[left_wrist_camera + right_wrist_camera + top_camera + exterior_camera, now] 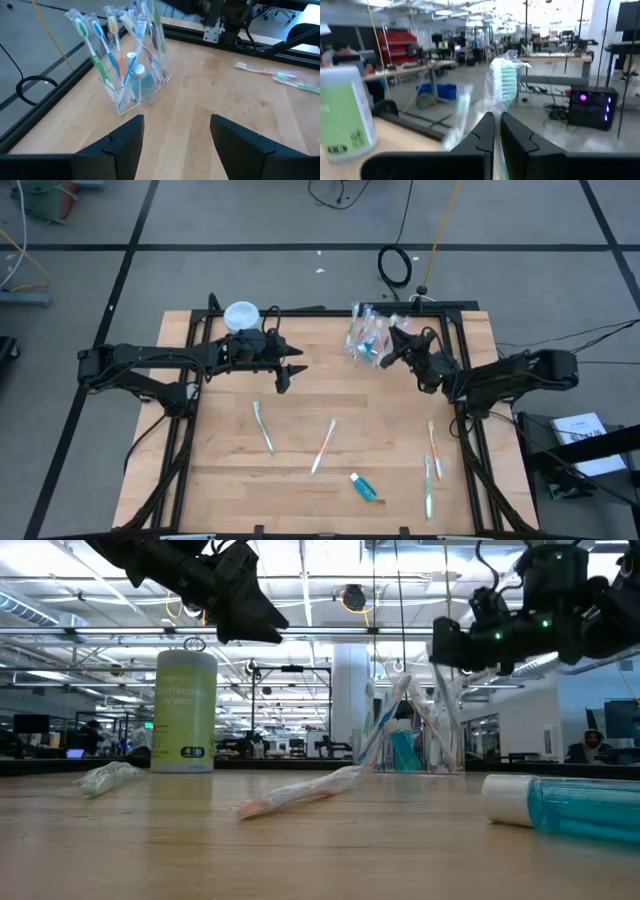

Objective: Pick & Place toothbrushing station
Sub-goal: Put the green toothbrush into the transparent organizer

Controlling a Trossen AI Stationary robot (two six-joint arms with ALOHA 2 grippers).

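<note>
The right pincer [392, 348], clenched on a wrapped green toothbrush [502, 82], hovers over the clear cup [368, 340]; judging by this, placing is in hand. Next it must lower and release. The left pincer [290, 370] waits released above the desk [300, 490].

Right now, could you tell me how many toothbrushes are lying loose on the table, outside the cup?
4 that I can make out: one left of centre, one mid-table, and two by the right edge. More may be hidden.

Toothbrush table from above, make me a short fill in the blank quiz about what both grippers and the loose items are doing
1. The right gripper is shut on a wrapped ____ with green bristles.
2. The left gripper hovers with its jaws ____.
3. The clear cup holds several ____.
4. The mouthwash bottle lying on the table is ____ in colour.

Missing words: toothbrush; open; toothbrushes; blue
</note>
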